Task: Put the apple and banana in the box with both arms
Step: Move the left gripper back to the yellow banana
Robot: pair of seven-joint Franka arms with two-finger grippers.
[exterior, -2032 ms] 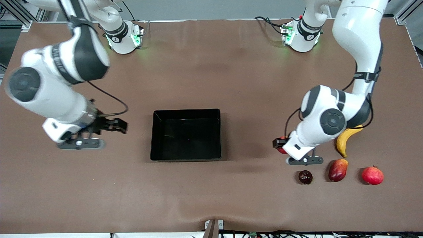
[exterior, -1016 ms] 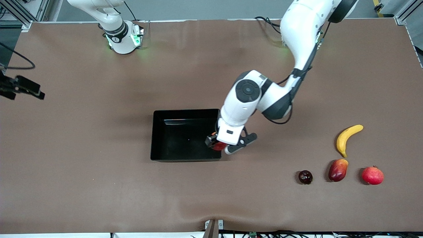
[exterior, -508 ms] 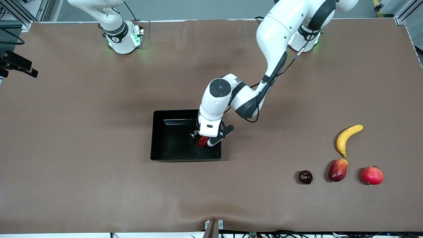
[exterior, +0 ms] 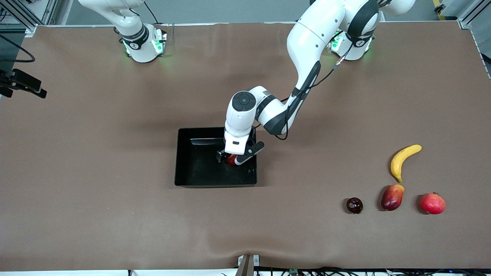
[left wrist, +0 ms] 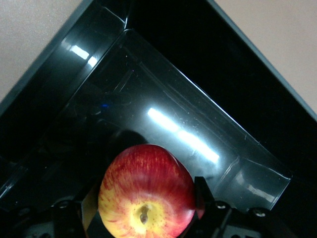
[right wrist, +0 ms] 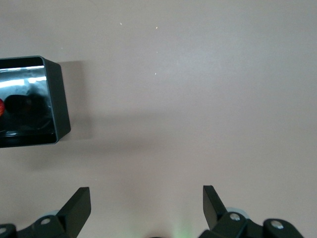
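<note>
My left gripper (exterior: 230,158) is shut on the apple (exterior: 231,160), red with a yellow stem dimple, and holds it low over the black box (exterior: 191,168), on the side toward the left arm's end. In the left wrist view the apple (left wrist: 146,191) fills the left gripper (left wrist: 146,203) above the box's glossy floor (left wrist: 163,104). The banana (exterior: 403,161) lies on the table toward the left arm's end. My right gripper (exterior: 25,86) hangs open and empty at the table's edge at the right arm's end; the right wrist view shows the right gripper (right wrist: 145,197) over bare table, the box (right wrist: 55,99) beside it.
A dark maroon fruit (exterior: 354,205), a red-and-yellow mango-like fruit (exterior: 392,196) and a pomegranate (exterior: 432,203) lie in a row nearer the front camera than the banana. The brown table (exterior: 115,214) spreads round the box.
My left gripper carried the apple from beside the banana to over the box and moved farther in over its floor. My right arm swung away to the table's edge.
</note>
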